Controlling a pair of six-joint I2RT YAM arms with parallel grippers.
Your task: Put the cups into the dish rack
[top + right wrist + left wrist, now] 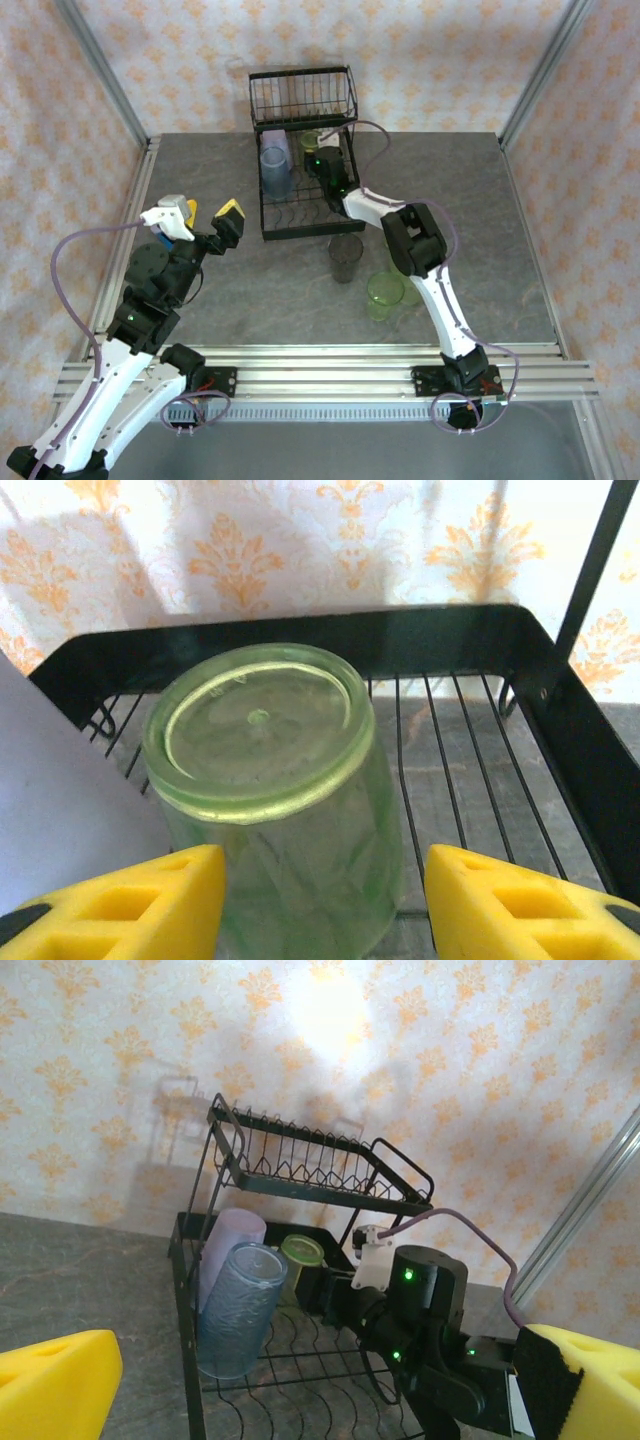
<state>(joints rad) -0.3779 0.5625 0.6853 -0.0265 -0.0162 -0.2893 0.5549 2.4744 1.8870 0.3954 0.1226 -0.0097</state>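
Note:
The black dish rack [268, 215] stands at the back of the table. In its lower tray a lavender cup [232, 1245] and a light blue cup [238, 1310] lean side by side. A green cup [270, 780] stands upside down beside them. My right gripper [325, 910] reaches into the tray and is shut on this green cup, one yellow pad on each side of its lower wall. My left gripper [208, 216] hangs open and empty over the table's left side, left of the rack. A smoky grey cup [346, 257] and two green cups [383, 296] stand on the table in front of the rack.
The rack's raised wire basket [303, 95] sits above the tray's far end, over the right wrist. The tray's black end wall [300, 640] is just behind the held cup. The right arm [420, 1310] lies across the tray's wires.

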